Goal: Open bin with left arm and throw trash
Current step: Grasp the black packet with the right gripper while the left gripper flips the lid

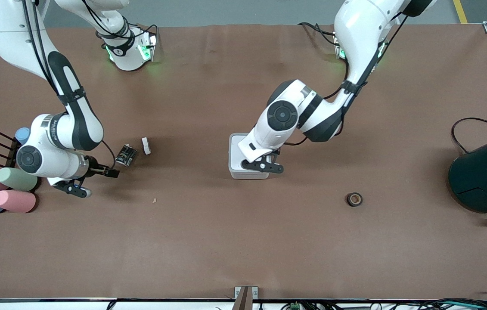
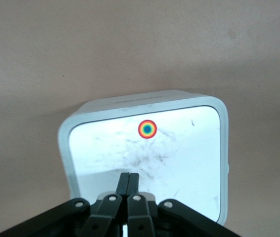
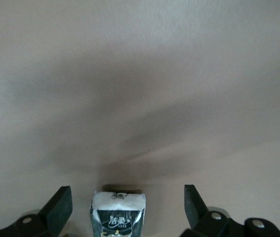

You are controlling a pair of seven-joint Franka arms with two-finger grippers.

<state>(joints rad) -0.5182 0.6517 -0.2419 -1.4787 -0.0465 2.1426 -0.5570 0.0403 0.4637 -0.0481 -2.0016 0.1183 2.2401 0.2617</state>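
Front view, tabletop: flat matte brown sheet (image 1: 209, 241), faintly creased, covering the whole work surface
Front view, bin: small white square plastic bin with rounded corners (image 1: 235, 148), lid flat and down, standing near the middle of the tabletop
Front view, left gripper: black left gripper (image 1: 265, 165) sits directly over the bin, hiding most of the lid
Front view, right gripper: black right gripper (image 1: 112, 173) low at the right arm's end of the tabletop, pointing at the crumpled black foil wrapper with white print (image 1: 125, 155), which lies just beside it
Front view, other trash: small white rectangular block (image 1: 146, 145) just beside the wrapper; small black tape roll with a brownish core (image 1: 354, 199) lies flat, nearer the front camera than the bin and toward the left arm's end
Front view, rest: big dark teal cylinder (image 1: 486, 174) on its side at the left arm's end; pastel pink, green and blue foam-like cylinders (image 1: 14, 201) clustered by the right arm; tiny tan crumb (image 1: 154, 200) on the brown sheet
Left wrist view, jaws: the left gripper (image 2: 128, 178) has its jaws pressed together with nothing between them, tips over the bin lid
Left wrist view, bin: glossy white lid (image 2: 179, 158) with fine dark scuff marks and a round orange-red dot with a greenish centre (image 2: 147, 129)
Right wrist view, jaws: the right gripper (image 3: 128, 202) has its jaws spread wide, the wrapper (image 3: 117, 217) lying between them, untouched
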